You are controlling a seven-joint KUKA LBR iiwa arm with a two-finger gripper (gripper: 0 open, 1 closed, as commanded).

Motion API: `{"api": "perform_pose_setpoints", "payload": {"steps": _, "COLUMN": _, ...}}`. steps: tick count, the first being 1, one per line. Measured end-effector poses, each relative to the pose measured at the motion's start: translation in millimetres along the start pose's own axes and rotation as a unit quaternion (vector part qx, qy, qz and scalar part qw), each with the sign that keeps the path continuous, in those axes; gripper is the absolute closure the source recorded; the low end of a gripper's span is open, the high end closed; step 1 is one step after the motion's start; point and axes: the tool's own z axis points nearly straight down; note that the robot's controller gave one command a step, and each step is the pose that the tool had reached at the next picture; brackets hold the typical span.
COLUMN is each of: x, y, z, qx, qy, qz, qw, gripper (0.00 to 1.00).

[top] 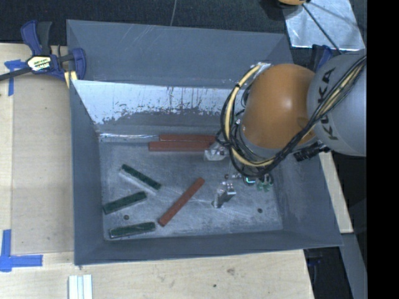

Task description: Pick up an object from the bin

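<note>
My gripper (223, 194) hangs below the arm's wrist, low over the bin floor right of the middle. Nothing shows in its grasp. Just to its left lies a reddish-brown stick (181, 202), set diagonally, its upper end a short way from the gripper. Behind the gripper, along the back wall, lie two longer reddish-brown bars (184, 143) side by side; their right end reaches under the wrist.
Three dark green sticks lie in the left half: one diagonal (141, 177) over a pale strip, one (124, 202) below it, one (132, 230) by the front wall. The arm with its orange cover and cables overhangs the bin's right side.
</note>
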Motion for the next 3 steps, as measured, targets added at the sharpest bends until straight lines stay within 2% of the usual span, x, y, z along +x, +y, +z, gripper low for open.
{"api": "perform_pose_setpoints", "payload": {"steps": 1, "x": -1.8, "y": 0, "z": -4, "qx": 0.000, "qy": -0.0038, "qz": 0.000, "qw": 1.0000, "gripper": 0.00}}
{"api": "perform_pose_setpoints", "payload": {"steps": 2, "x": -13.7, "y": 7, "z": 89, "qx": 0.000, "qy": -0.0076, "qz": -0.021, "qw": 0.9997, "gripper": 1.00}}
{"api": "perform_pose_setpoints", "payload": {"steps": 3, "x": -13.7, "y": 7, "z": 89, "qx": 0.000, "qy": -0.0076, "qz": -0.021, "qw": 0.9997, "gripper": 1.00}}
